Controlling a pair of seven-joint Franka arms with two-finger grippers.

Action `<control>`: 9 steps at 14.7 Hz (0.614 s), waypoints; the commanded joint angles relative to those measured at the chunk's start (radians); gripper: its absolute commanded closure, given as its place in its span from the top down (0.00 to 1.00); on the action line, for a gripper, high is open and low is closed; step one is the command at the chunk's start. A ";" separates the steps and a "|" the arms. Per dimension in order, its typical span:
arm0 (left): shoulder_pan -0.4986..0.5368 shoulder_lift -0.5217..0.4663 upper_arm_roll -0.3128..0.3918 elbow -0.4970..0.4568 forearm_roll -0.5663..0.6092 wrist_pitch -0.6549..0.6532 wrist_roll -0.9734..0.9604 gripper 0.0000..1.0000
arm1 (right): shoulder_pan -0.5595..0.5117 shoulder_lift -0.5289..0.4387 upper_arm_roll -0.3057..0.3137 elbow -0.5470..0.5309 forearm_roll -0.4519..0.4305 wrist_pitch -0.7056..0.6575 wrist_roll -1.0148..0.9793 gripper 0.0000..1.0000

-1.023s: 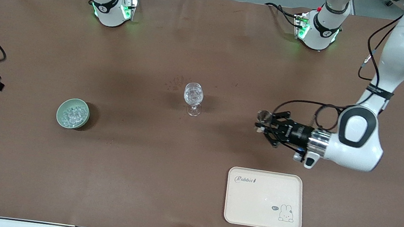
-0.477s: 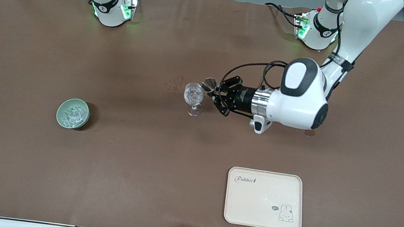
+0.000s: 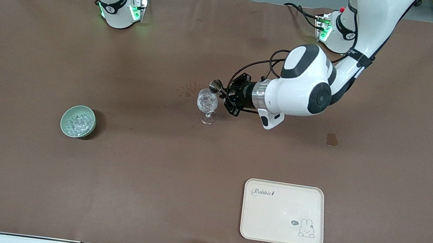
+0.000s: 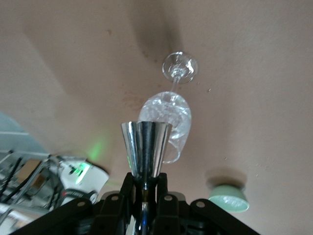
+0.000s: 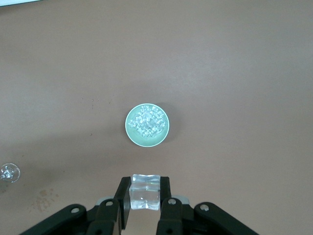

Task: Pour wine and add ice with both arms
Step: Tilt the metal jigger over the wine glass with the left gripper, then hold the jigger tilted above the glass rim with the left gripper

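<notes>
Nearest the camera lies a tray (image 3: 282, 228); farther, toward the right arm's end of the desk (image 3: 152, 171), sits the bowl (image 3: 78, 121) of ice (image 5: 147, 123). High over it, the right gripper (image 5: 145, 198) clenches one cube (image 5: 145, 191). The left gripper (image 3: 226, 94), fingers clamped on the jigger (image 3: 216, 84), has swung in over the glass (image 3: 207, 100), so pouring looks imminent.

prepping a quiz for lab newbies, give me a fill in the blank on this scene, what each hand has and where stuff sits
1. The left hand is shut on a silvery ____, held beside the rim of the wine glass.
2. The right hand grips a clear ____ above the table.
3. The rest of the ice sits in a pale ____ bowl.
4. The cream tray lies ____ to the front camera than the wine glass.

Missing words: jigger; ice cube; green; nearer
</notes>
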 commanded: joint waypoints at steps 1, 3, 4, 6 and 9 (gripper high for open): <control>-0.038 -0.001 0.008 0.017 0.121 0.027 -0.120 0.00 | -0.013 -0.033 0.015 -0.040 0.004 0.014 -0.004 0.01; -0.072 0.015 0.011 0.042 0.201 0.035 -0.189 0.00 | -0.006 -0.032 0.015 -0.040 0.005 0.013 -0.004 0.01; -0.081 0.019 0.011 0.046 0.236 0.035 -0.214 0.00 | -0.003 -0.032 0.015 -0.040 0.005 0.011 -0.004 0.01; -0.089 0.022 0.012 0.050 0.284 0.035 -0.246 0.01 | -0.004 -0.032 0.015 -0.039 0.007 0.013 -0.004 0.01; -0.103 0.030 0.014 0.051 0.365 0.035 -0.312 0.01 | -0.001 -0.032 0.015 -0.039 0.007 0.016 -0.002 0.01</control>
